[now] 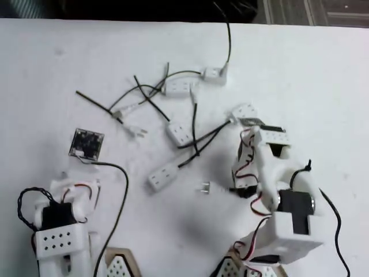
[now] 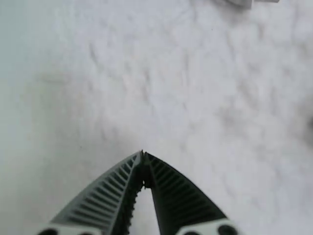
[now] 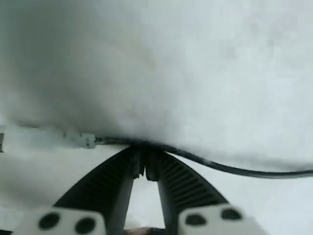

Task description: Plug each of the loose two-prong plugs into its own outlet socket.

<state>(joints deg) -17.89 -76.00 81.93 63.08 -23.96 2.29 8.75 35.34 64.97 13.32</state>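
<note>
1. Holds left gripper pinched shut over bare table, near left.
2. Presses right gripper, closed, tips against black cord, right of centre.
3. Leaves loose plug lying near centre, just right of an outlet socket.

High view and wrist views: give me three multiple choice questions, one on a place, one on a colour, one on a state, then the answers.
1. Where does the small circuit board sit?
A) left side, on the end of the left arm
B) far right edge
C) middle of the far edge

2. What colour are the cords of the outlet blocks?
A) red
B) black
C) yellow

3. How do the jaws of the left gripper stand?
A) wide open
B) shut on a plug
C) shut, with nothing between them

Answers:
1 A, it is fixed to the end of that arm.
2 B, every cord in the tangle is black.
3 C, the tips meet over bare table.
</note>
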